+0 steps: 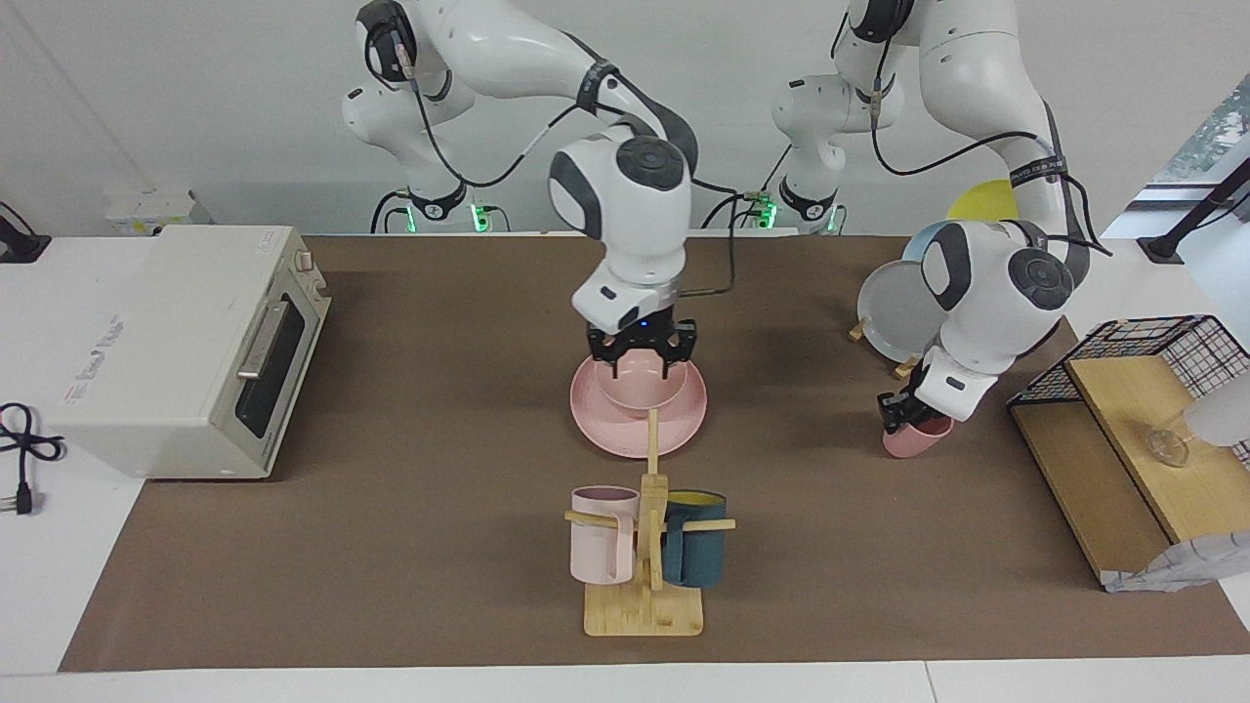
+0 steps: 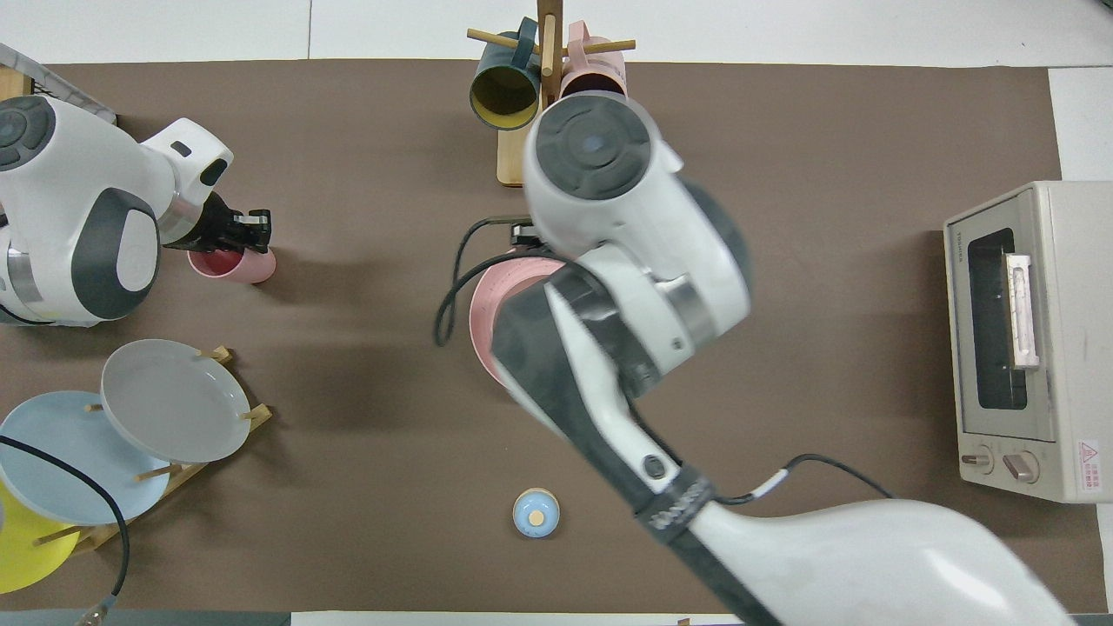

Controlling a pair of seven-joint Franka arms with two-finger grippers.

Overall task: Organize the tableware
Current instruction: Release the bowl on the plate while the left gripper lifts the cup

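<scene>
A mug rack (image 1: 645,547) is seen beside the plate (image 1: 596,425) and bowl (image 1: 640,386). The right gripper (image 1: 641,357) is spread above the bowl, nothing gripped; the left gripper (image 1: 903,410) is closing on the cup (image 1: 916,439).

bowl (image 1: 640,383) on plate (image 1: 639,422), left hand (image 1: 903,414) at cup (image 1: 916,437)

You can read almost nothing here. At three o'clock in the overhead view, the boxy off-white metal toaster oven (image 2: 1074,304) bears a red warning-triangle sticker (image 2: 1088,454) beside its knobs; its small print and the brand lettering are illegible.
</scene>
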